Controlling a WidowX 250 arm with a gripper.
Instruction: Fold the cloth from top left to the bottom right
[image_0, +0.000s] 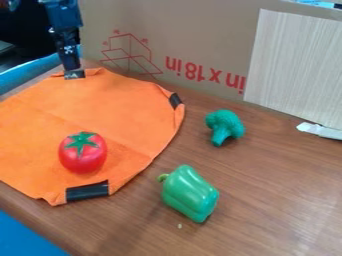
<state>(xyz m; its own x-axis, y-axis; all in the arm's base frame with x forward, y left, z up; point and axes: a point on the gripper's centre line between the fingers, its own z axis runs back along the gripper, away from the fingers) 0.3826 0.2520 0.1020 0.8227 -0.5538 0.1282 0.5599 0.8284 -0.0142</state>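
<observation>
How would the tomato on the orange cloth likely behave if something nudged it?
The tomato looks rounded and smooth-sided, so it would probably roll or rock rather than slide flat. Its glossy skin might be slippery to grip. Resting on the cloth, it could tip if the fabric lifts.

The light is moderately bright and fairly even, its source out of view. Just below the black gripper (71, 67), the matte orange cloth (107, 107) is evenly lit; behind the gripper, the background sinks into near-black. Farther from it, small highlights shine on the round red plastic tomato (83, 159) and the glossy green plastic bell pepper (190, 194). Soft shadows hug the pepper and the dark green toy broccoli (225, 126). Farthest from the gripper, pale glare washes the brown wood-grain table (294, 200).
</observation>
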